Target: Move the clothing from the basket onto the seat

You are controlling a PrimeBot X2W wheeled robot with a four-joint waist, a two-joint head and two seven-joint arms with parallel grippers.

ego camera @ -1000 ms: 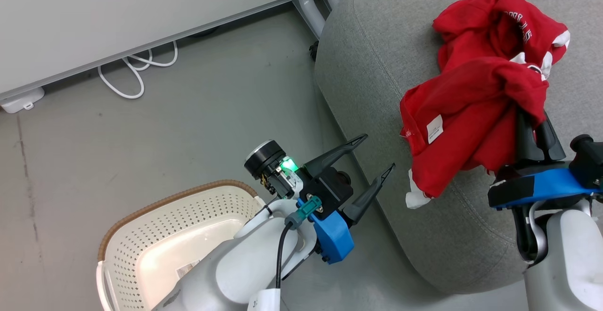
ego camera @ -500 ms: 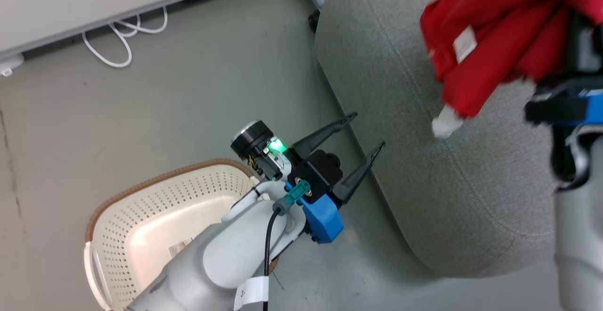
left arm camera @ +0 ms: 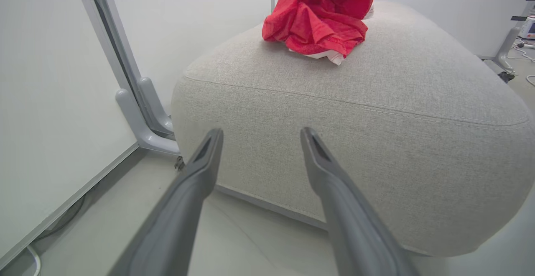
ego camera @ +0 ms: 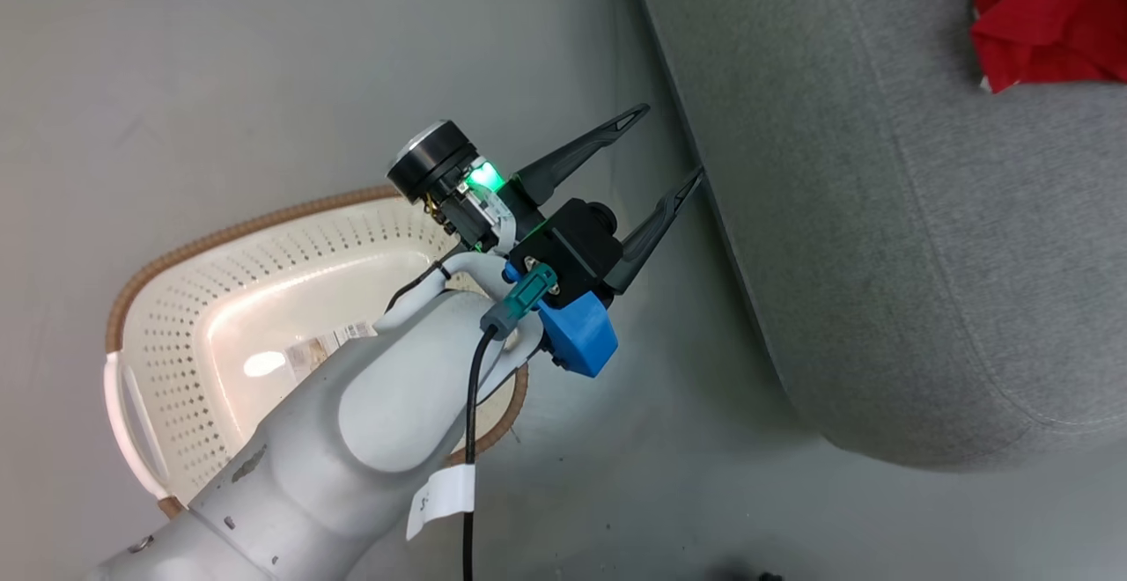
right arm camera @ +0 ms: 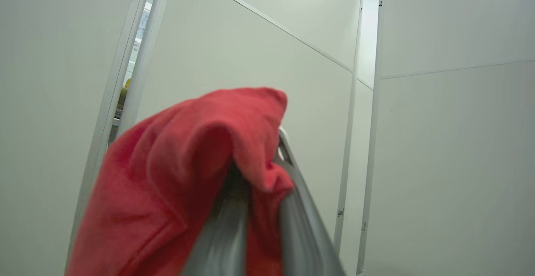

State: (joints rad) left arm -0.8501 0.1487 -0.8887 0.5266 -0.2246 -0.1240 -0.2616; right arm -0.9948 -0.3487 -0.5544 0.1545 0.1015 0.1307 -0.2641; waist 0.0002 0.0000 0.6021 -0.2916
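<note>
Left wrist view gives you what the head view crops: the clothing (left arm camera: 322, 21), bright red with a white edge, heaped on top of the seat (left arm camera: 355, 100), "23" legible on it. Head view adds the basket (ego camera: 264, 238) on the floor beside the seat, its bottom label unreadable. Left gripper (ego camera: 671, 141) spread wide, nothing in it. Right gripper (right arm camera: 259, 159) clenched on a fold of red clothing, white wall panels (right arm camera: 451, 142) behind.
</note>
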